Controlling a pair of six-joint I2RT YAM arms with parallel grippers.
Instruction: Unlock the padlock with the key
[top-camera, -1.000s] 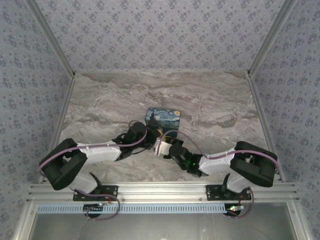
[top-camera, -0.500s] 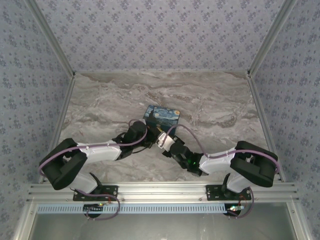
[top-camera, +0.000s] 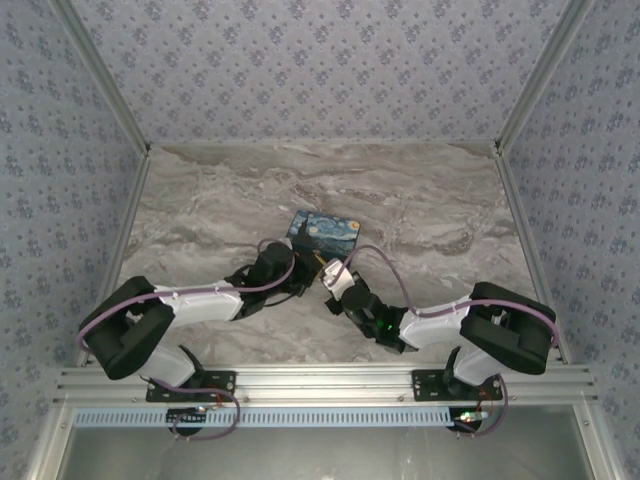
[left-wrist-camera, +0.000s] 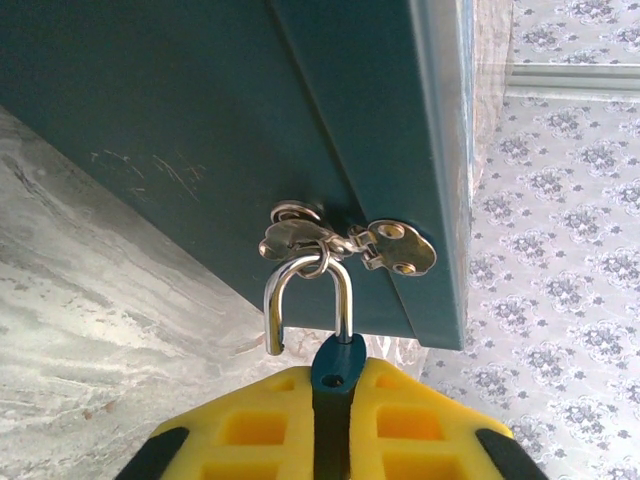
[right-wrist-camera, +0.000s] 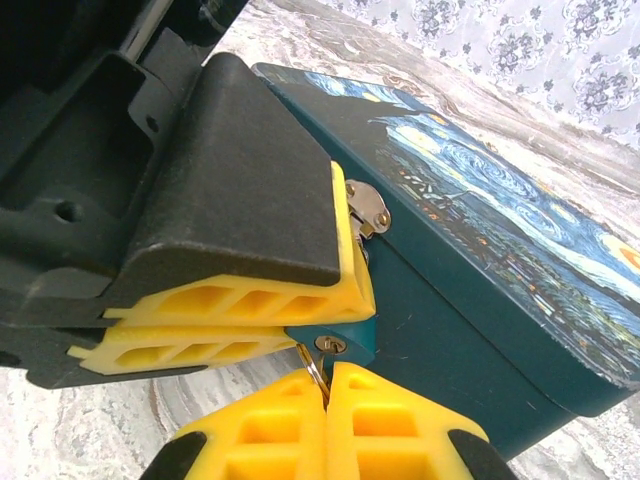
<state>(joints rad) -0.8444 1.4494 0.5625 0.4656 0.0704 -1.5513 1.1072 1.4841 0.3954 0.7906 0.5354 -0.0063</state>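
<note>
The padlock (left-wrist-camera: 337, 362) is a small teal body squeezed between the yellow fingers of my left gripper (left-wrist-camera: 335, 405), which is shut on it. Its metal shackle (left-wrist-camera: 306, 288) hangs through the ring of the hasp (left-wrist-camera: 395, 246) on the box, and the shackle's left end stands free of the body. In the right wrist view the padlock (right-wrist-camera: 350, 335) shows its keyhole underneath. The key (right-wrist-camera: 316, 368) runs up beside that keyhole. My right gripper (right-wrist-camera: 327, 388) is shut on the key, just below the left fingers (right-wrist-camera: 240, 300).
The teal box (top-camera: 325, 231) with the starry-night lid rests on the marble table (top-camera: 430, 210), just beyond both grippers (top-camera: 316, 272). Aluminium frame rails and patterned walls close in the left, right and far sides. The two wrists sit nearly touching in front of the box.
My right gripper has turned, almost in place. The box has shifted a little. The left arm has stayed almost still.
</note>
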